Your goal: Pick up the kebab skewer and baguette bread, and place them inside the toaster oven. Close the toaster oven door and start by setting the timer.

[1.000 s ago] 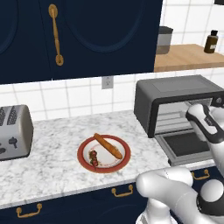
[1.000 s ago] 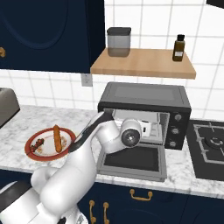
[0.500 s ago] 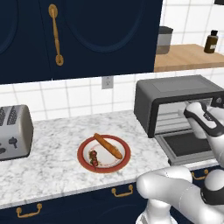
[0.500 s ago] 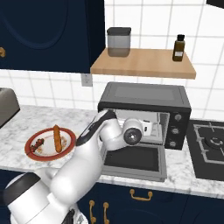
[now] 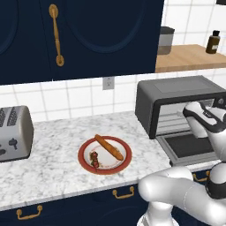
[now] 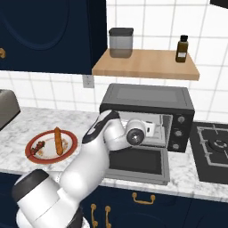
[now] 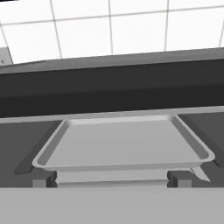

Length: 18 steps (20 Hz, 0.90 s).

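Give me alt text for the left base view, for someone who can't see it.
A red plate holding the baguette bread and the kebab skewer sits on a marble counter, left of the toaster oven, whose toaster oven door is dropped open. A silver toaster stands far left.

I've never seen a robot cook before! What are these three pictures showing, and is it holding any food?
It is a white robot arm in a pretend computer kitchen. Two pictures come from cameras riding behind the arm, one on each side. The third comes from a camera on its hand, looking into the toaster oven at a grey tray. The toaster oven door hangs open. The hand's tool is open at the oven's mouth and holds nothing. The food waits on a red plate on the marble counter: the baguette bread and the little kebab skewer. A silver toaster stands further along.
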Available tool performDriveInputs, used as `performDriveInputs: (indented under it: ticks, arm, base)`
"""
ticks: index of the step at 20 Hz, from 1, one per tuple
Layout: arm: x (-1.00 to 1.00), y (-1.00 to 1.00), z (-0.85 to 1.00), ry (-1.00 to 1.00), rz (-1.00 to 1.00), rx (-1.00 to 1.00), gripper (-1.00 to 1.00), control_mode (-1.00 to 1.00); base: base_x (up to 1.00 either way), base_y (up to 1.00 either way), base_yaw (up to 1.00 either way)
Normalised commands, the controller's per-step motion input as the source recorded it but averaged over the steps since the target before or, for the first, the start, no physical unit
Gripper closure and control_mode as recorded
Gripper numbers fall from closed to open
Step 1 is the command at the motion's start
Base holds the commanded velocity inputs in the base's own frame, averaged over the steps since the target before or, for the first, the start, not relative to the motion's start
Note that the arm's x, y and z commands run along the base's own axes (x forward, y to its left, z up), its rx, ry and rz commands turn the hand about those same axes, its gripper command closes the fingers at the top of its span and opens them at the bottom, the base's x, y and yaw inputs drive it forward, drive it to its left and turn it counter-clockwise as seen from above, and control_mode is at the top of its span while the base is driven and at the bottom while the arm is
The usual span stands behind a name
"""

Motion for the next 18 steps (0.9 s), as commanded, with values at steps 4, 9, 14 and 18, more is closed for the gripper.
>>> performDriveInputs:
  ticks: [4, 9, 14, 18]
  arm:
    - [0.33, 0.0, -0.15, 0.0, 0.0, -0.02, -1.0, -1.0]
    - [0.13, -0.04, -0.27, 0.0, 0.0, -0.03, -1.0, -1.0]
    - [0.47, 0.0, 0.04, 0.01, -0.03, 0.0, -1.0, -1.0]
    - [0.12, -0.01, -0.11, 0.0, 0.0, 0.0, -1.0, -1.0]
  base:
    - [0.0, 0.0, 0.0]
    - [0.0, 0.0, 0.0]
    - [0.0, 0.0, 0.0]
    - [0.0, 0.0, 0.0]
